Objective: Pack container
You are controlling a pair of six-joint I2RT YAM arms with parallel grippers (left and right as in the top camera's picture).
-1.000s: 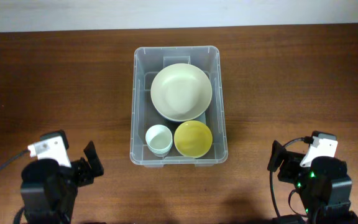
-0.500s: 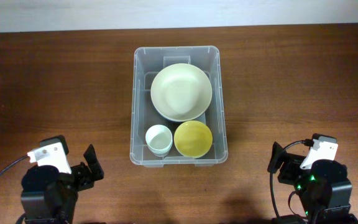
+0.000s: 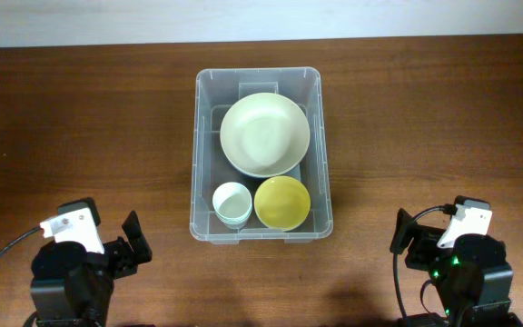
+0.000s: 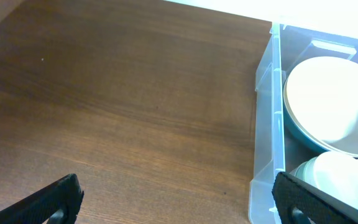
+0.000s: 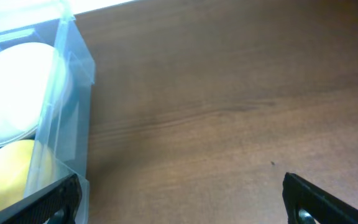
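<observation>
The clear plastic container [image 3: 202, 163] stands at the table's middle. Inside it are a large pale green bowl [image 3: 265, 133], a small white cup [image 3: 231, 202] and a yellow bowl [image 3: 282, 202]. My left gripper [image 3: 133, 243] is open and empty near the front left, apart from the container. My right gripper [image 3: 403, 234] is open and empty near the front right. In the left wrist view the container's wall [image 4: 267, 106] and the large bowl [image 4: 331, 102] show at the right, between open fingers [image 4: 179, 202]. In the right wrist view the container [image 5: 73, 93] is at the left, fingers [image 5: 182, 199] open.
Brown wooden table [image 3: 80, 118] all around the container. A pale wall edge runs along the table's far side [image 3: 261, 18]. Cables trail from both wrists at the front.
The left arm has drawn back slightly toward the front edge since a second ago. The container and bowls have not moved.
</observation>
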